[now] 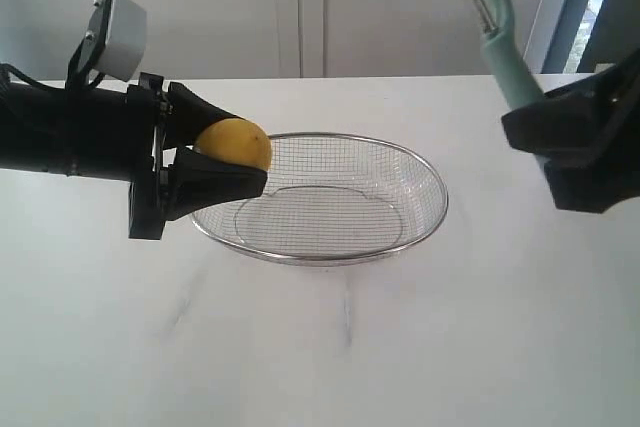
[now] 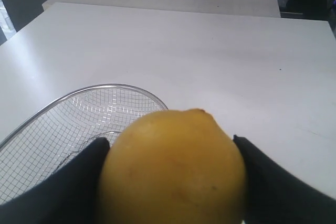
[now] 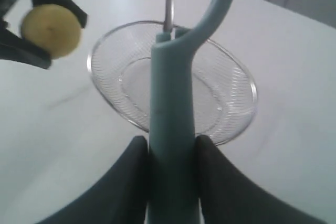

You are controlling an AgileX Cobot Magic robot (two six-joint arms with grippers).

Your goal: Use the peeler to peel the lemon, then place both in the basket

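Note:
My left gripper (image 1: 225,162) is shut on the yellow lemon (image 1: 236,144), holding it above the left rim of the wire mesh basket (image 1: 425,172). In the left wrist view the lemon (image 2: 173,169) fills the space between both black fingers, with the basket (image 2: 123,88) beyond it. My right gripper (image 1: 540,117) at the right edge is shut on the pale blue-grey peeler (image 1: 498,42), which stands upright with its blade head at the top. In the right wrist view the peeler handle (image 3: 170,129) sits pinched between the fingers, above the basket (image 3: 251,85), with the lemon (image 3: 51,30) to one side.
The basket (image 1: 240,245) rests on a white table and holds nothing. Bare tabletop lies in front of it and to its right. A pale wall and a window frame (image 1: 570,7) stand behind the table.

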